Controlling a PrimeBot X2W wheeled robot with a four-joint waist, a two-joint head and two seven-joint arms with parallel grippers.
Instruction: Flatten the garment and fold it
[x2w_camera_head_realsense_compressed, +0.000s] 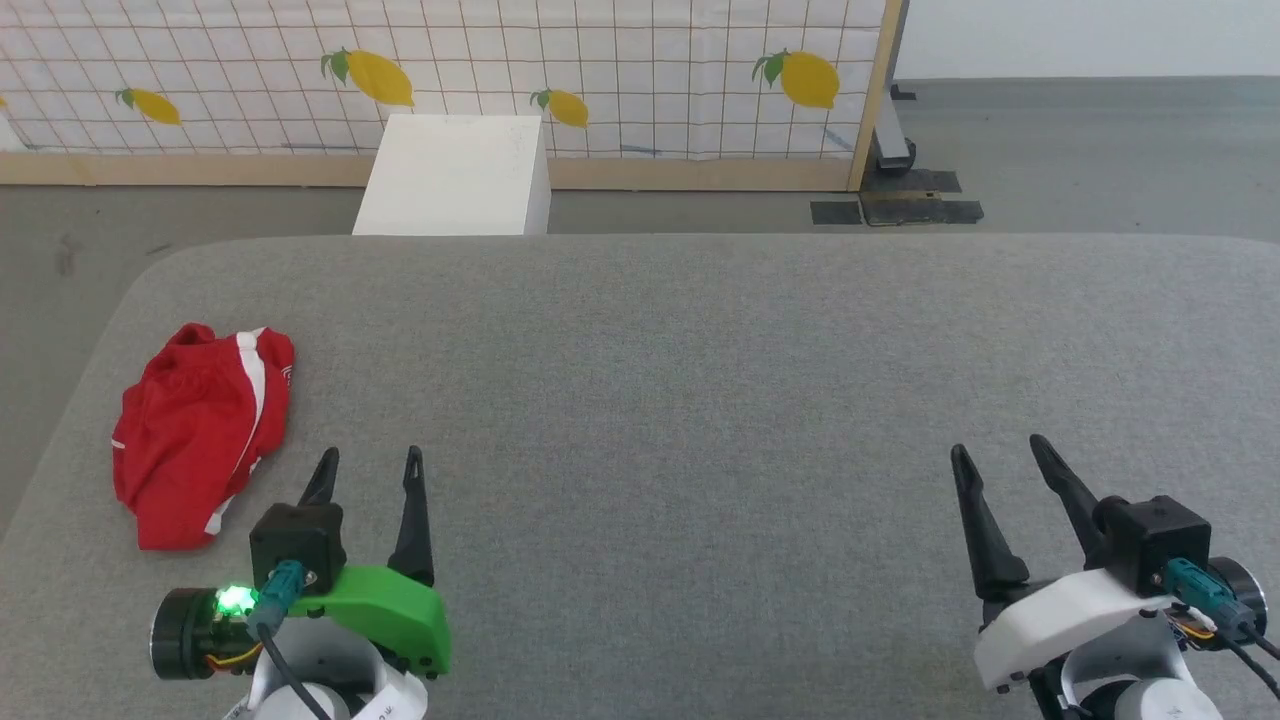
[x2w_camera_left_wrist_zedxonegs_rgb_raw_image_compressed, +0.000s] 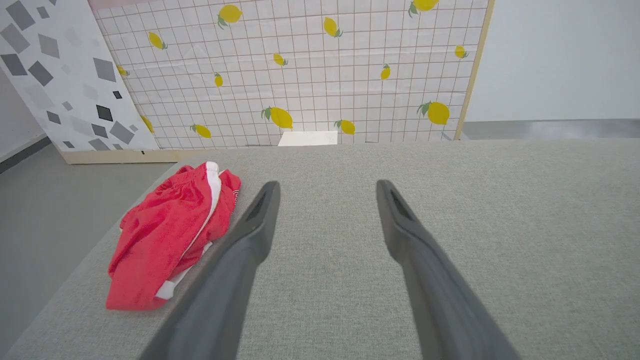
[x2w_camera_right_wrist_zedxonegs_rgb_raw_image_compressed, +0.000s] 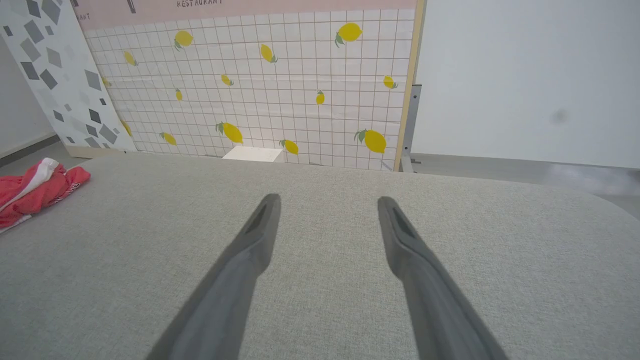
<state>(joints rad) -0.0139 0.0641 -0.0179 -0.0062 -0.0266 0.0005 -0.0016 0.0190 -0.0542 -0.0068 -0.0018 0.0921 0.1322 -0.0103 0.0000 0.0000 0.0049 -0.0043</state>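
The garment (x2w_camera_head_realsense_compressed: 200, 430) lies crumpled in a heap on the grey table (x2w_camera_head_realsense_compressed: 700, 380), close to its left edge and short of the rounded far left corner. It is bright red, with a white stripe running along its top and white trim at its near end; it is neither flattened nor folded. The left gripper (x2w_camera_head_realsense_compressed: 369, 458) stands over the table just to the right of the heap's near end, apart from the fabric, fingers spread, with nothing between them. The right gripper (x2w_camera_head_realsense_compressed: 998, 447) stands well apart toward the table's right side, fingers likewise spread and empty. Beyond the far edge, a white box (x2w_camera_head_realsense_compressed: 455, 175) stands on the floor in front of a gridded panel printed with lemons (x2w_camera_head_realsense_compressed: 600, 70).
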